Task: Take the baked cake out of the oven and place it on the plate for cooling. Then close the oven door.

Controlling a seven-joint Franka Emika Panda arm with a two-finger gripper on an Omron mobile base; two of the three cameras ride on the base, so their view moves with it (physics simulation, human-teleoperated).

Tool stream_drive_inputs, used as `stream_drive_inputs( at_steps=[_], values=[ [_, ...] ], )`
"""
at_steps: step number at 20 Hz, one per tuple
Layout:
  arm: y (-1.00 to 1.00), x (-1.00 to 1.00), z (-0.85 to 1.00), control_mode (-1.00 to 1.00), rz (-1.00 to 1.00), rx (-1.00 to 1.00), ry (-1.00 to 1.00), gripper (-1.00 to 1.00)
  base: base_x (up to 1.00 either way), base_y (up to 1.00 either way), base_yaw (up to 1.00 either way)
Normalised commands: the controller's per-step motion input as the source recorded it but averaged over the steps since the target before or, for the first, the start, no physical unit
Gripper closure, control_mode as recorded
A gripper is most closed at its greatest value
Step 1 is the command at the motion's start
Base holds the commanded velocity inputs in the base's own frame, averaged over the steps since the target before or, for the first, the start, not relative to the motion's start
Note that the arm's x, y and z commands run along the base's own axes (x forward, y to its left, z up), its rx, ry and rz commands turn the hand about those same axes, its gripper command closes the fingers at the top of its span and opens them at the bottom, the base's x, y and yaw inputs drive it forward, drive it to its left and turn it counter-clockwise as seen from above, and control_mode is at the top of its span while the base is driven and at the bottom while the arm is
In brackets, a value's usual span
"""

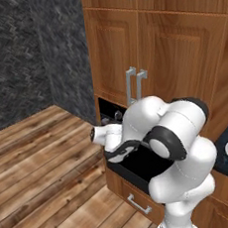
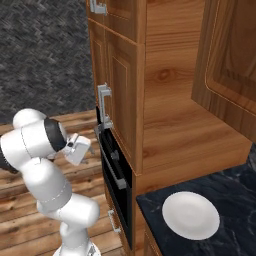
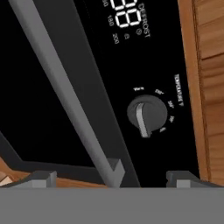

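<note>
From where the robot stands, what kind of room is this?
Most likely a kitchen: a black built-in oven set in wooden cabinets, with a white plate on a dark stone counter beside it.

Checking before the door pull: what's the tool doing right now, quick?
Tool: open and holding nothing; its fingertips stand wide apart, still short of the oven door's grey handle, close in front of the oven.

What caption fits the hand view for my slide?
Open gripper faces the closed oven door's grey bar handle, beside a temperature knob.
</note>
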Motion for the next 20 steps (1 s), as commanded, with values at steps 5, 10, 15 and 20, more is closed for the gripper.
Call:
stream_drive_inputs(
  at_steps=[5, 10, 15, 20],
  values=[
    [-0.15, 0.24, -0.2, -1.0, 0.0, -0.05, 0.0, -1.0, 0.0, 0.0, 0.0],
    [-0.09, 0.17, -0.23, -1.0, 0.0, -0.05, 0.0, -1.0, 0.0, 0.0, 0.0],
    [-0.09, 0.09, -0.21, -1.0, 0.02, -0.02, 0.0, -1.0, 0.0, 0.0, 0.0],
    [-0.18, 0.11, -0.17, -1.0, 0.04, 0.0, 0.0, -1.0, 0.0, 0.0, 0.0]
  ],
)
